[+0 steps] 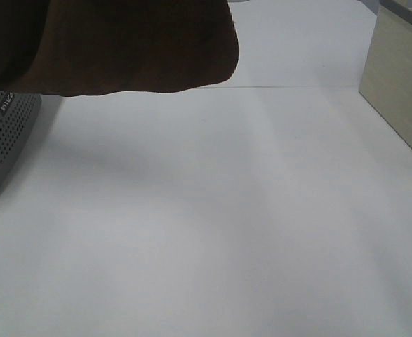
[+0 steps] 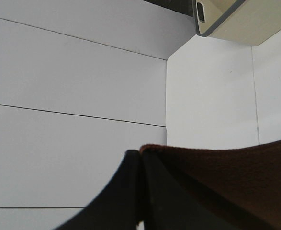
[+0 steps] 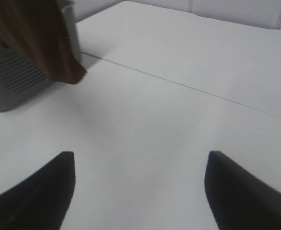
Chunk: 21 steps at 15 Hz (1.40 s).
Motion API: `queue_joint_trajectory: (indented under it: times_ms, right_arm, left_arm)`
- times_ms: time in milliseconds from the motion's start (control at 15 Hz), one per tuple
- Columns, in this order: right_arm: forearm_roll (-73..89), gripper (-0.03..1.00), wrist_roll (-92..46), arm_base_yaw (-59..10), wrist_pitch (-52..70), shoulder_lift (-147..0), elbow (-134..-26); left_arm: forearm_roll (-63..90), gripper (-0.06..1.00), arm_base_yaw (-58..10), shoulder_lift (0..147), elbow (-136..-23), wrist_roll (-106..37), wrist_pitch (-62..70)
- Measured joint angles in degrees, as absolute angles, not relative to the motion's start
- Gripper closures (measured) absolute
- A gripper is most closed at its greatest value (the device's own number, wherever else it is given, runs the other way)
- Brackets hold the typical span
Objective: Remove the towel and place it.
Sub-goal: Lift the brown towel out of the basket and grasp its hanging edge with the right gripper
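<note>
Though the towel point(image 1: 121, 42) runs off-frame above the half-hidden grey basket point(image 1: 2, 133), the left gripper point(image 2: 140, 156) pinches the towel's edge tight; the right gripper point(image 3: 140, 158) gapes empty.

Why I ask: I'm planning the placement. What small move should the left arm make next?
Probably hold the towel up nearly still over the bare white table while the right gripper comes to grasp it. The left gripper seems shut on the towel, which hangs partly over the basket, but mostly over open surface.

Near views; shared towel point(image 1: 107, 42), perhaps.
</note>
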State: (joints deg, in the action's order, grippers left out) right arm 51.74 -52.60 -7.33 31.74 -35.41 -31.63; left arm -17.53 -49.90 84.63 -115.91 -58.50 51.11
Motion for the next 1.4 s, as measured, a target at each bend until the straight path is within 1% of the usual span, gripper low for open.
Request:
queue_joint_trajectory:
  times_ms: [67,133,267,333,467,733,867,1067,1133,1200,1400]
  right_arm:
    - [60.3,0.24,-64.6,-7.3,33.7,-40.5,-33.0]
    - [70.5,0.24,-78.2,-7.3,38.7,-48.3,-35.8]
    - [78.6,0.23,-88.3,-7.3,46.3,-58.9,-40.1]
    - [80.3,0.2,-90.3,-7.3,50.5,-63.6,-42.7]
    - [81.2,0.14,-91.7,-7.3,57.4,-71.6,-48.6]
    - [81.5,0.12,-92.7,-7.8,59.9,-80.2,-53.8]
    - [81.5,0.12,-94.4,-11.3,58.0,-83.9,-55.2]
    - [81.5,0.12,-94.7,-18.1,51.6,-88.4,-58.8]
    - [81.2,0.12,-94.5,-21.5,51.3,-89.9,-59.5]
    - [80.4,0.14,-94.3,-22.4,51.4,-89.9,-59.5]
    - [79.8,0.27,-93.7,-22.6,51.8,-89.9,-59.5]
  left_arm:
    - [-17.1,0.94,-50.0,84.6,-115.9,-58.5,51.1]
    - [-15.9,0.94,-50.0,84.6,-115.9,-58.5,51.1]
    - [-15.0,0.94,-50.0,84.6,-115.9,-58.5,51.1]
    - [-14.8,0.94,-50.0,84.8,-115.9,-58.5,51.1]
    - [-14.7,0.94,-50.0,85.2,-115.9,-58.5,51.1]
    - [-14.7,0.94,-50.0,85.4,-115.9,-57.6,49.7]
    - [-14.7,0.94,-50.0,85.4,-115.9,-56.5,48.5]
    - [-14.7,0.94,-50.0,85.5,-115.9,-56.0,48.4]
    - [-14.7,0.94,-50.0,85.5,-115.9,-56.0,48.4]
    - [-14.7,0.94,-50.0,85.5,-115.9,-55.6,48.4]
    - [-14.7,0.94,-50.0,85.5,-115.9,-53.6,49.4]
